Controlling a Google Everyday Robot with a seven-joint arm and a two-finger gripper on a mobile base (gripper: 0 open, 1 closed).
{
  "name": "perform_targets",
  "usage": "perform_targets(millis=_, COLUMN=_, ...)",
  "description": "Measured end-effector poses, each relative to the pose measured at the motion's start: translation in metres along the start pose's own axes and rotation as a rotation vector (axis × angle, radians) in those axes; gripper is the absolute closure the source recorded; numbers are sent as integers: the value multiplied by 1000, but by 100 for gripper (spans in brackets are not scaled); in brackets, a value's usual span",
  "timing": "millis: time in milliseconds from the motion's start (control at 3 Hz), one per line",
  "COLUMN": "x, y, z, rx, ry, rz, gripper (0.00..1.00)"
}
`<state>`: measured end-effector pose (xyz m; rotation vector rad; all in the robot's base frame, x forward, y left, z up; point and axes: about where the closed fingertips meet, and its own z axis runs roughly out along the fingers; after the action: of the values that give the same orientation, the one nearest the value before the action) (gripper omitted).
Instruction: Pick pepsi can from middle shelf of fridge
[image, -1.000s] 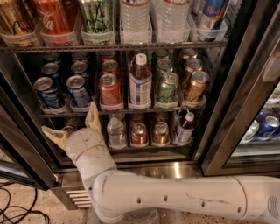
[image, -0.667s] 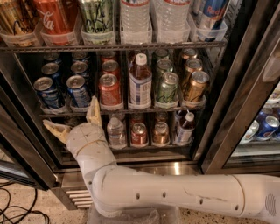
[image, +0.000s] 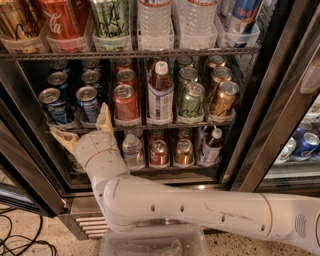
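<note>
Blue and silver, the nearest pepsi can (image: 89, 103) stands at the front left end of the middle shelf (image: 165, 126), with others like it to its left and behind it. Over the last second the gripper (image: 79, 122) has climbed a little. Its upper finger already rose past the shelf edge and now reaches slightly higher. The upper finger (image: 104, 117) rises just right of the can's base, and the other points left, lower down. The claw is released, its fingers splayed wide with nothing between them. I judge the approach unfinished: the claw is still low and nearer than the can, so it would have to rise and go farther in before closing.

Whether the upper finger touches the shelf edge cannot be told. The cans' logos are too blurred to read. The wrist (image: 97, 155) hides the left of the bottom shelf (image: 170, 167), and the fridge (image: 260, 125) is cut off at the top.
</note>
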<state>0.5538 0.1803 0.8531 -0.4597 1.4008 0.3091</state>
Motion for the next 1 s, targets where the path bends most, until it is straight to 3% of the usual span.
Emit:
perform_targets(millis=333, x=7, y=2, z=14, rx=-12, ry=23, rz=6, gripper=17)
perform_targets(millis=1000, x=36, y=-4, z=36, rx=10, ry=99, rz=23, gripper=18)
